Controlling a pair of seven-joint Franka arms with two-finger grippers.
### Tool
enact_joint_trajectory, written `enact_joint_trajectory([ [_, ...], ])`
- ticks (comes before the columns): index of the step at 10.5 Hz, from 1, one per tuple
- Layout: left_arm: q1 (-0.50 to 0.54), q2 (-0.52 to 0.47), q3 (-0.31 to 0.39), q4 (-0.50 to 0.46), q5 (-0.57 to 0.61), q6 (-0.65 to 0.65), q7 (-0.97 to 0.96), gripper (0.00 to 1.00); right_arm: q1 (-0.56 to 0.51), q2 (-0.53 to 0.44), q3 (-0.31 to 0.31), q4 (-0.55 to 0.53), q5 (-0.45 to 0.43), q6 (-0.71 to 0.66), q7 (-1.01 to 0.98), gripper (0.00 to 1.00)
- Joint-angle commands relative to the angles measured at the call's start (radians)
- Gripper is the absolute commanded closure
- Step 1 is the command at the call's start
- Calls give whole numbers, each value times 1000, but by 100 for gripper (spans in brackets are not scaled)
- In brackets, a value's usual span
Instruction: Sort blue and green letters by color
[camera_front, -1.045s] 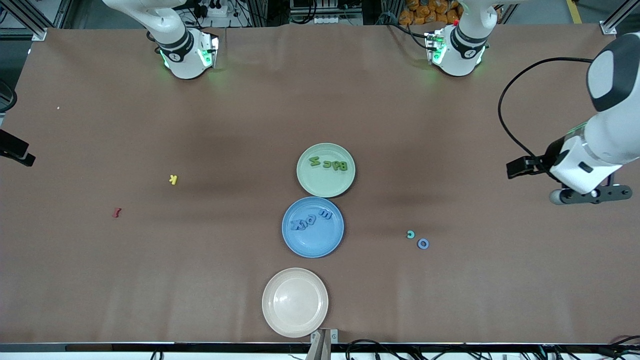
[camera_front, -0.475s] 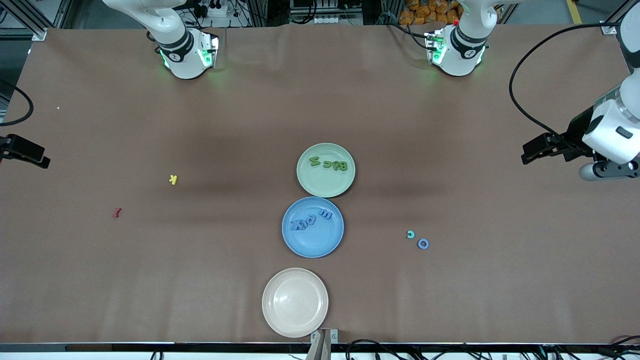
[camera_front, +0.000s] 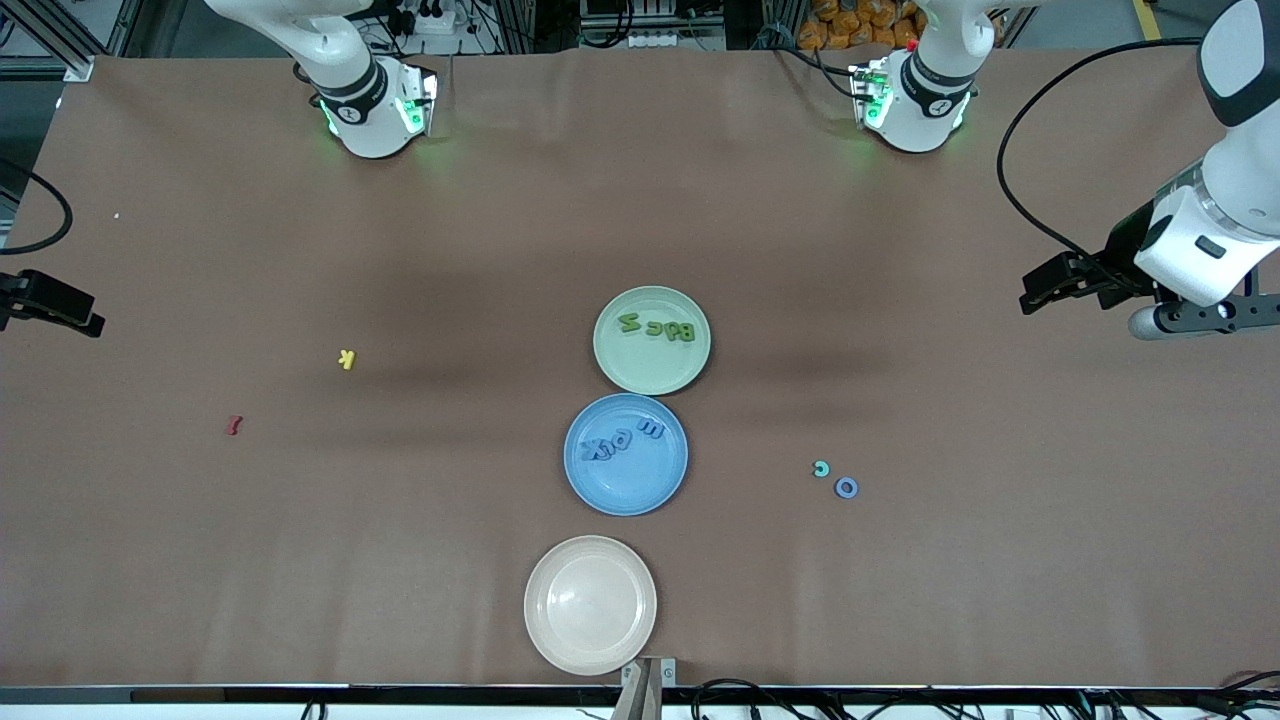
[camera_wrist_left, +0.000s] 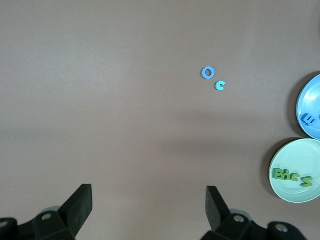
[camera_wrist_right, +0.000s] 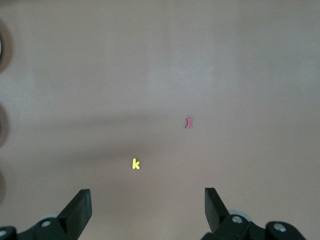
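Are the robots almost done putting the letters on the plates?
Nearly. Green letters lie on the green plate and blue letters on the blue plate. Nothing is in hand: the left gripper and right gripper hang open over bare table. Left: a blue O and a teal C on the table toward the left arm's end.

Left gripper (camera_wrist_left: 149, 210) up in the air over the table edge at the left arm's end, wrist camera facing down, fingers spread wide, nothing between them. Right gripper (camera_wrist_right: 147, 210) raised over the table edge at the right arm's end, fingers also spread wide, holding nothing
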Motion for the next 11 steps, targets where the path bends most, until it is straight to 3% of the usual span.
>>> enact_joint_trajectory([
  [1, 17, -27, 2, 45, -23, 10, 45, 0, -8, -12, 14, 0, -17, -5, 14, 0],
  [3, 14, -16, 18, 104, -14, -52, 46, 0, -8, -15, 14, 0, -15, -7, 14, 0],
  [6, -41, -48, 44, 109, 12, -76, 84, 0, -10, -17, 14, 0, -12, -7, 14, 0],
  [8, -134, -62, 136, 110, 6, -80, 92, 0, -10, -21, 16, 0, -11, -7, 14, 0],
  [11, -123, -57, 141, 135, 3, -128, 182, 0, -11, -41, 16, -5, -9, -7, 14, 0],
])
